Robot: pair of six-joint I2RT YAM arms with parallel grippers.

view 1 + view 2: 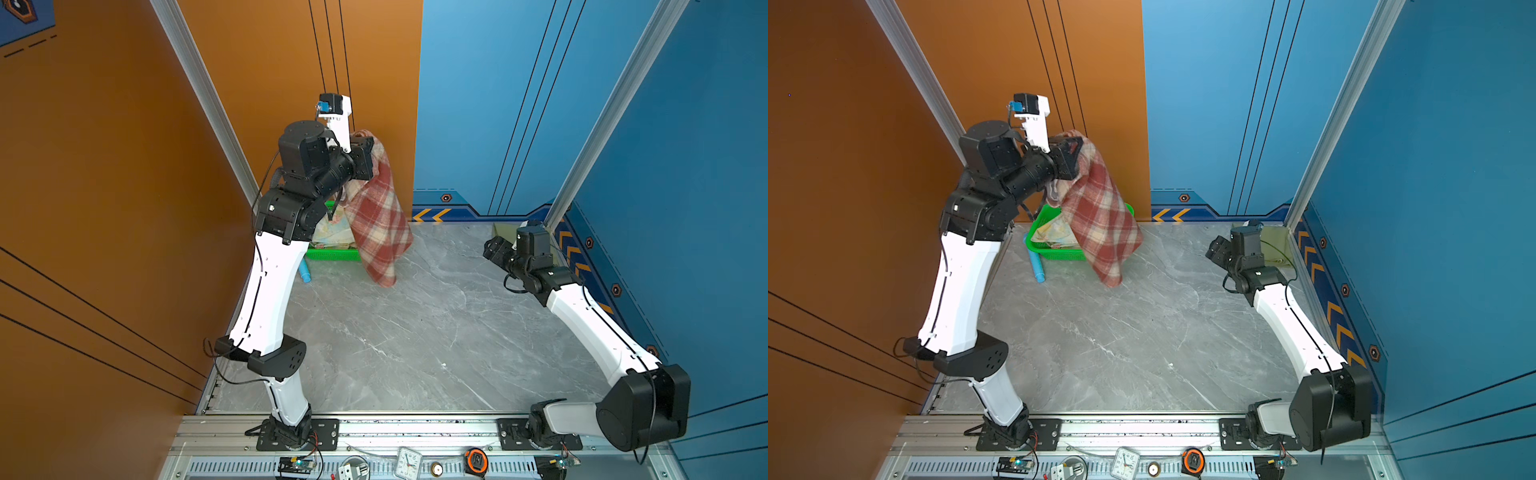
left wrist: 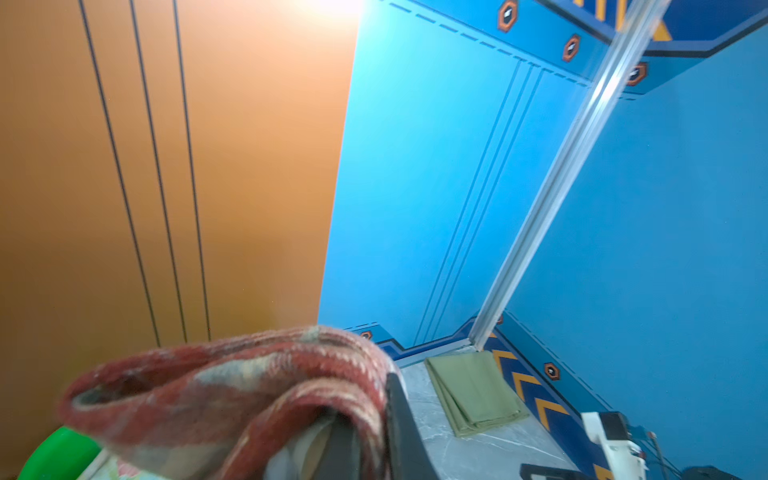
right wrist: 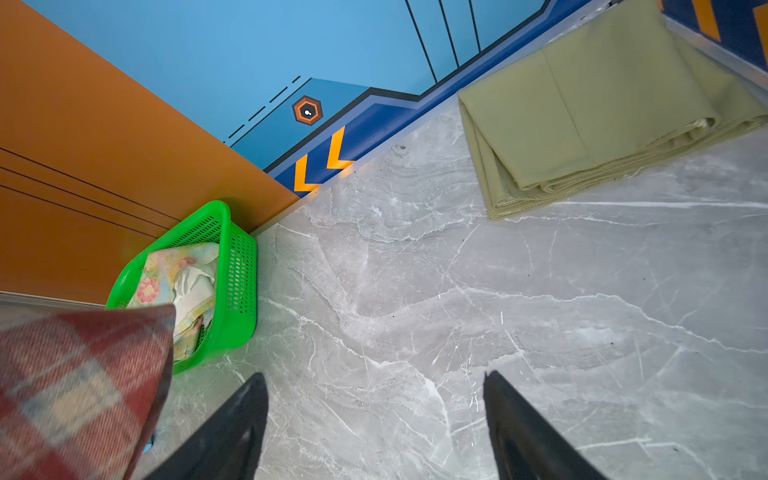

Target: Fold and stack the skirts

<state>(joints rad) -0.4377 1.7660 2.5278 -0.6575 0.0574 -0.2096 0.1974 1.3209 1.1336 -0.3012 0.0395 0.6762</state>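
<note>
My left gripper (image 1: pixel 365 154) (image 2: pixel 368 411) is raised high at the back left, shut on the top edge of the red-brown and cream plaid skirt (image 1: pixel 378 216) (image 1: pixel 1100 224) (image 2: pixel 232 382). The skirt hangs down in front of the green mesh basket (image 1: pixel 1059 253) (image 3: pixel 241 266), and its lower corner hangs above the table. The floral skirt (image 1: pixel 1054 232) (image 3: pixel 174 274) lies crumpled inside the basket. The olive-green skirt (image 1: pixel 505 230) (image 2: pixel 473 390) (image 3: pixel 582 108) lies folded in the back right corner. Next to it my right gripper (image 1: pixel 492 249) (image 3: pixel 374 382) hovers open over bare table, holding nothing.
A blue tube (image 1: pixel 304 274) (image 1: pixel 1037 268) lies on the grey marble table (image 1: pixel 415 332) beside the basket. Orange and blue walls close in the back and both sides. A clock (image 1: pixel 409 461) and a tape measure (image 1: pixel 476 459) sit on the front rail.
</note>
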